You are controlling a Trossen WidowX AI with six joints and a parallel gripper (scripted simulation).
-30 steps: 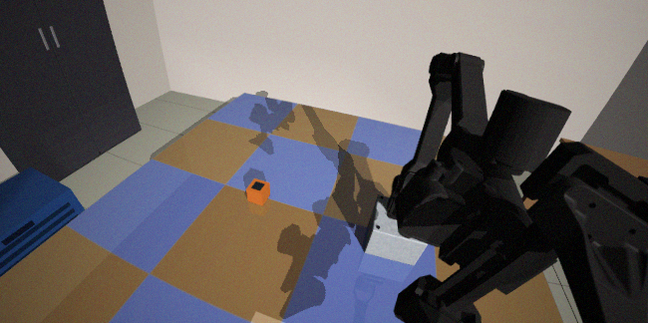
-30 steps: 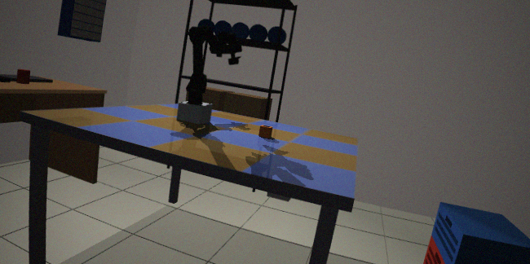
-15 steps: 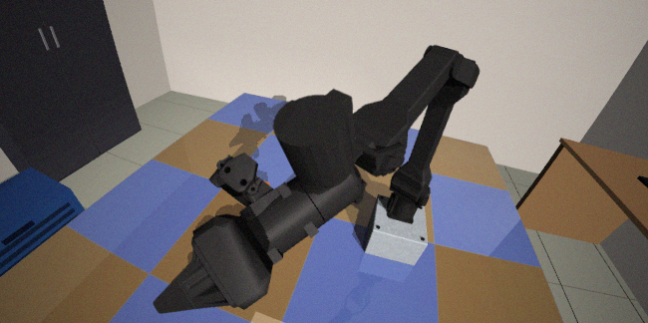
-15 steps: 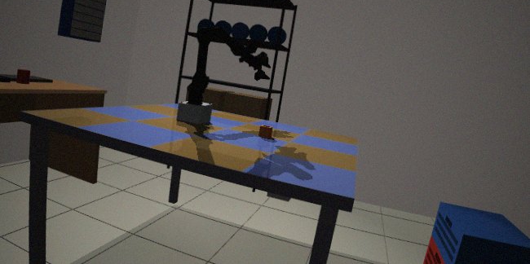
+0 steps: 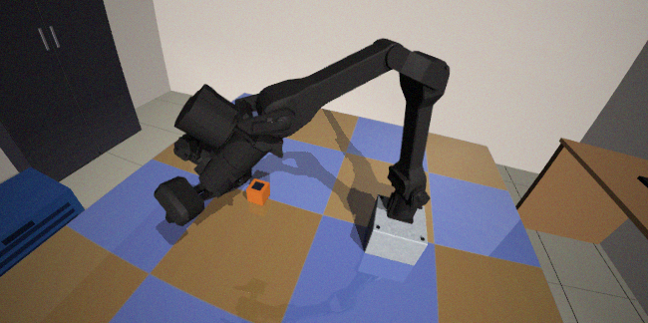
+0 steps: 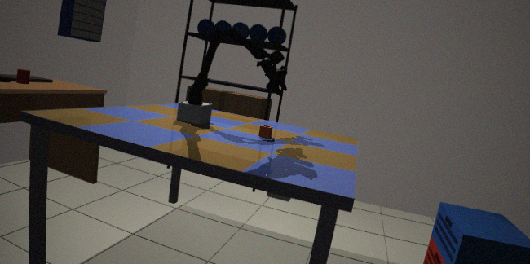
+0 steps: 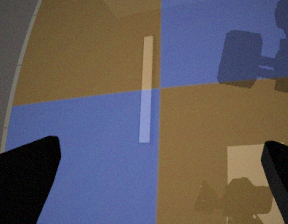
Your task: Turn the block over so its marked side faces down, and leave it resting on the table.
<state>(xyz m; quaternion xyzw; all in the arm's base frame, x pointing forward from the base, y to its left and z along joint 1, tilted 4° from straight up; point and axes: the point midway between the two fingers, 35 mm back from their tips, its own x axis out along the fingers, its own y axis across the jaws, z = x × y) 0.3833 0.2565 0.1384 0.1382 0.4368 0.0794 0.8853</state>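
The orange block (image 5: 258,197) (image 6: 266,131) rests flat on the table (image 5: 239,262) (image 6: 228,155) (image 7: 95,175). A dark square mark shows on its top face in the top view; its underside is hidden. My gripper (image 7: 164,151) is open, with its fingers wide apart at both sides of the wrist view and nothing between them. It hangs above the table. In the top view the hand appears left of the block; in the exterior view it appears above it. The block does not show in the wrist view.
The arm's pale base (image 5: 396,242) (image 6: 194,113) stands on the table. A shelf rack (image 6: 240,40) with blue round objects stands behind. A wooden desk (image 5: 573,197) (image 6: 73,86) is off to one side. A blue cabinet (image 5: 35,212) (image 6: 485,220) stands beside the table.
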